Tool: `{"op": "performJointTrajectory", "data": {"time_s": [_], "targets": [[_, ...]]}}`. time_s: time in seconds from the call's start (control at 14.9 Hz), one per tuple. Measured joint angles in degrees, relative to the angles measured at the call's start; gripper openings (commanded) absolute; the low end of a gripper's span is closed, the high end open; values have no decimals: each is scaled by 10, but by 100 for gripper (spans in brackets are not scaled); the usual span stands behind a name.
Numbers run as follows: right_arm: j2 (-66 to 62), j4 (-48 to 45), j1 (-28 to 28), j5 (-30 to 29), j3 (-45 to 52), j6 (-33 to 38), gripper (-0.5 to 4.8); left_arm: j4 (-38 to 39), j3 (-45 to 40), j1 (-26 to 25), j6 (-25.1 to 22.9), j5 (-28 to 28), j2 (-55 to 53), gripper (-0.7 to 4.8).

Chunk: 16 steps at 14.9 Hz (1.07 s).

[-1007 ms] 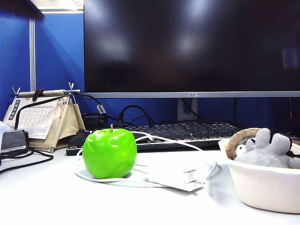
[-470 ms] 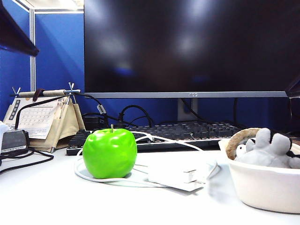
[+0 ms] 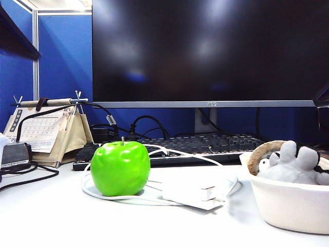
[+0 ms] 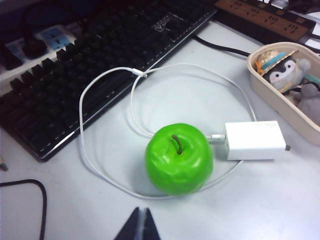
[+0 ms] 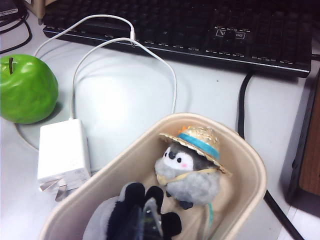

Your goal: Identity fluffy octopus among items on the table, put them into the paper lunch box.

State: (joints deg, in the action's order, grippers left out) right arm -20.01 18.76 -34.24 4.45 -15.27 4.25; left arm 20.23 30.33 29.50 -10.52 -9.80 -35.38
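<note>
Blue partition behind, white worktop [image 3: 46,216] in front, crowded like an office desk. Large dark monitor [image 3: 205,49] at the back, black keyboard [image 3: 205,146] beneath it. Cream paper lunch box [image 3: 293,203] at the right edge, already holding 2 plush toys: grey fluffy octopus [image 3: 295,164] lying inside, and beside it a penguin plush [image 5: 192,167] in a straw hat. Octopus apparently placed, so task probably near done. Green apple [image 4: 179,159] left of the box, ringed by a white cable [image 4: 100,170], beside a white power adapter [image 4: 254,141]. Right tool [image 5: 145,220] low over the box, fingers pressed together directly above the octopus; contact uncertain. Left tool [image 4: 141,227] closed and empty, hovering near the apple, likely waiting clear.
</note>
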Motion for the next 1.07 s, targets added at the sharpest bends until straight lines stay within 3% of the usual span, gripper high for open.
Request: {"op": "performJointTrajectory", "data": {"time_s": [0.07,0.27,0.47,0.54,0.81,1.07], "targets": [[0,0,0,0,0,0,-2,-9,-1,0,-6,0,27,-5],[0,0,0,0,0,0,-2,-68,0,-14,-29,76,133,-5],[0,0,0,0,0,0,-2,-73,0,-132,-2,81,213,-5],[1,0,0,0,0,0,-2,-68,0,-189,19,74,233,-5],[1,0,0,0,0,0,-2,-24,-21,-329,33,22,243,-5],[1,0,0,0,0,0,-2,-119,-138,-339,62,8,245,-5]]}}
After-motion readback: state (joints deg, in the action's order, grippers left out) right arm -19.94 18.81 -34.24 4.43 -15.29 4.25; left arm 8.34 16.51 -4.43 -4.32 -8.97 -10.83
